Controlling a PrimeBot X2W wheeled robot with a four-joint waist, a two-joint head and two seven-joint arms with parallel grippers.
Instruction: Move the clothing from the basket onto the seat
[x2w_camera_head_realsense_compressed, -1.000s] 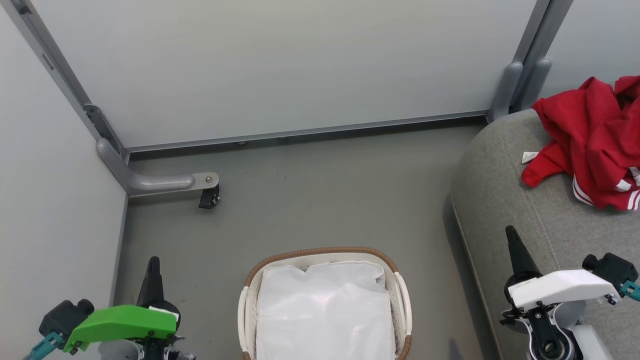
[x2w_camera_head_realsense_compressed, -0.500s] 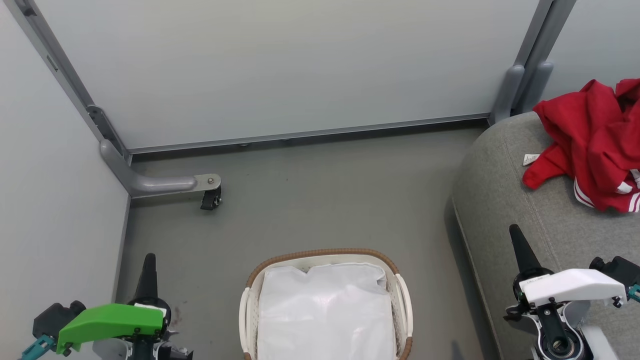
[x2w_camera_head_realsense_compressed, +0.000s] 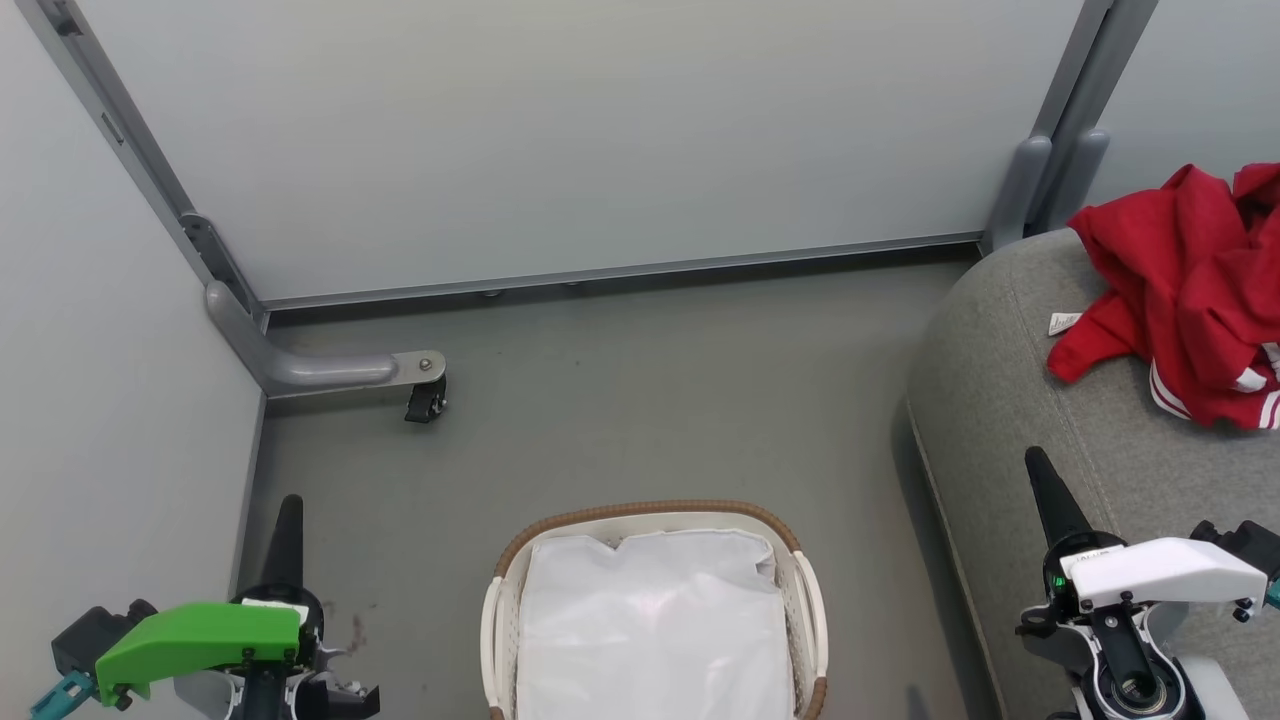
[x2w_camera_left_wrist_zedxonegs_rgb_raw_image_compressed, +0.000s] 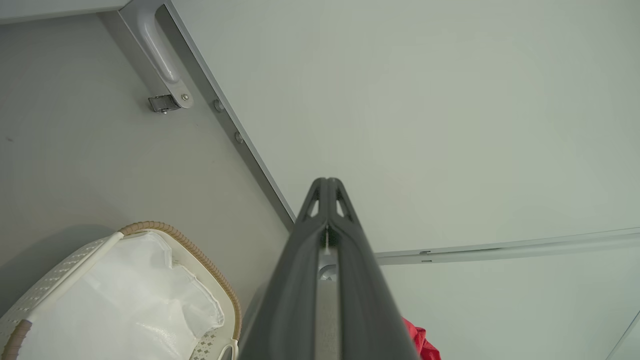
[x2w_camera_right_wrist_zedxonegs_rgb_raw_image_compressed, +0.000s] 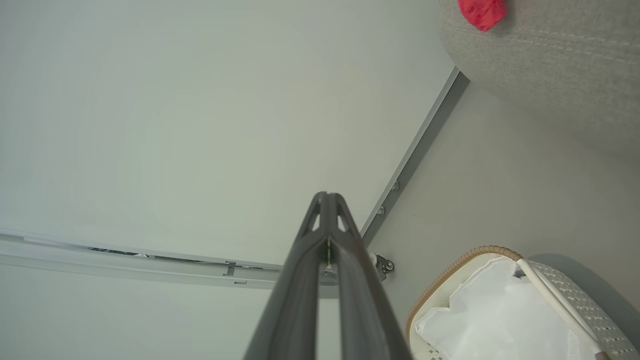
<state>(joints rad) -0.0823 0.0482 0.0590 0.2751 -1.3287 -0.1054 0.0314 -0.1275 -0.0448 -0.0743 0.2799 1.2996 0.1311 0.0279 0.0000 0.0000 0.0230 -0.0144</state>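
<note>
Clothing (x2w_camera_head_realsense_compressed: 1190, 285), one red heap on one seat (x2w_camera_head_realsense_compressed: 1000, 400); one basket (x2w_camera_head_realsense_compressed: 650, 508)

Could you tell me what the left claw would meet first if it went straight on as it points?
The left claw would probably meet the pale wall panel first; nothing stands between, though depth is unclear.

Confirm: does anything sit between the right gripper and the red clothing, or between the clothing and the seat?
Nothing visible. In the head view, bare seat fabric is all that separates the right gripper, jaws shut, from the clothing. The clothing already lies on the seat. The basket holds its white liner, with no red visible.
</note>
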